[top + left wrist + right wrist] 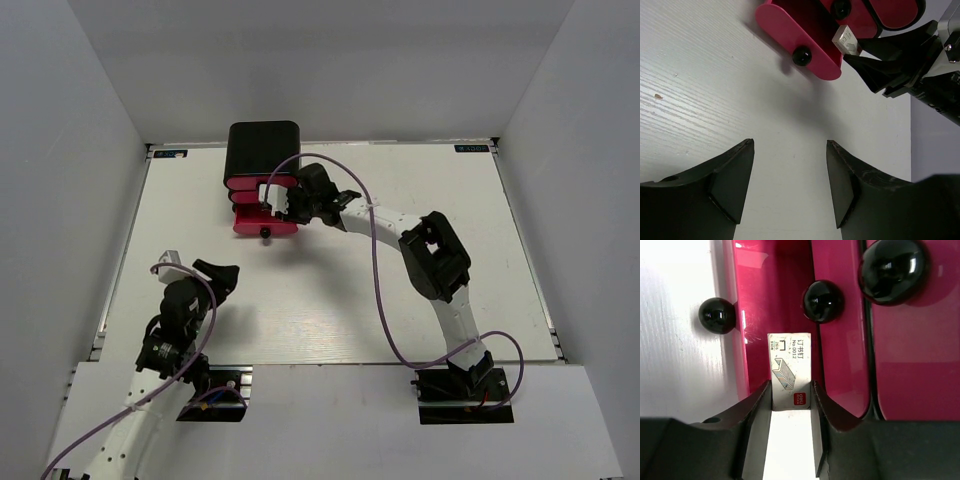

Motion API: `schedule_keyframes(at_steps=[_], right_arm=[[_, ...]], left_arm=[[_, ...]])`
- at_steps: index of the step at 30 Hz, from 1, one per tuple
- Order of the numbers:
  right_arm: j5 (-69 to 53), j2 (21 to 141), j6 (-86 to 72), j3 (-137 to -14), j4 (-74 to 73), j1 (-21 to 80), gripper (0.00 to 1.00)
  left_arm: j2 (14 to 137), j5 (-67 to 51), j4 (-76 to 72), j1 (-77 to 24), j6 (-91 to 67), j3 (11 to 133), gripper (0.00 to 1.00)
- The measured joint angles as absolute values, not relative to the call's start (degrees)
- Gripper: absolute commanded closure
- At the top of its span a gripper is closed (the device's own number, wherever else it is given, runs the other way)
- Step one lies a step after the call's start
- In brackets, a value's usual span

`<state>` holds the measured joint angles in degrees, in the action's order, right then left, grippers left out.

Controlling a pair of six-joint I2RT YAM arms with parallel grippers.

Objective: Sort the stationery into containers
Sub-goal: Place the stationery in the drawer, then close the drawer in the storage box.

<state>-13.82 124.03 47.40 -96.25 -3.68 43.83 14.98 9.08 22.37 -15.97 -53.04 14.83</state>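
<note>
The white desk (330, 290) carries the black box (264, 145) at its far edge, with the lowest pink drawer (262, 227) pulled open. The right arm reaches over it, and the right fingers (757, 405) grip the white block (790, 365) by its sides, just above the open drawer behind its knob (716, 315). The left fingers (735, 175) stand open and empty over bare desk, short of the drawer. No pens show. The step in hand looks like placing the block. The next move calls for lowering it between the drawer walls, then letting go.
</note>
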Motion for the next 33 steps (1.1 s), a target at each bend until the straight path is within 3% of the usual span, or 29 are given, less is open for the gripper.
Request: schedule_keyframes(at_steps=[3,15,21,25,27,29,30,32,33], right_arm=[[-13.65,124.57,47.94,-96.51,-3.75,43.83,0.46],[-13.72,124.31,46.46,-97.38,-3.99,43.75,0.41],[-15.40,111.18,41.95,-88.29,-4.69,42.76,0.26],[-16.34,100.82,38.24,-82.87,-4.03,41.45,0.10],[-16.60,96.05,36.62,-79.50,-3.62,40.60,0.10],[-16.47,91.88,35.00,-75.61,-3.38,39.62,0.16],[-16.43,90.21,34.26,-73.47,-3.05,39.09,0.29],[-16.36,87.42,32.84,-69.23,-3.14,37.95,0.46],[-16.32,86.17,31.92,-66.76,-3.16,37.41,0.62]], left_arm=[[16.29,8.71,21.26,-15.97,-53.04,14.37,0.31],[27.35,5.82,11.73,-15.97,-52.82,12.69,0.29],[31.14,3.33,7.25,-15.97,-51.35,12.69,0.23],[33.54,2.26,3.90,-15.97,-50.37,12.64,0.21],[35.24,2.04,1.63,-15.97,-50.35,12.40,0.23],[37.65,1.78,-1.15,-15.97,-50.61,11.66,0.26],[39.03,1.54,-2.39,-15.97,-50.72,11.25,0.28],[42.37,0.86,-5.30,-15.97,-51.57,10.31,0.40],[44.45,0.47,-6.83,-15.97,-51.94,9.80,0.46]])
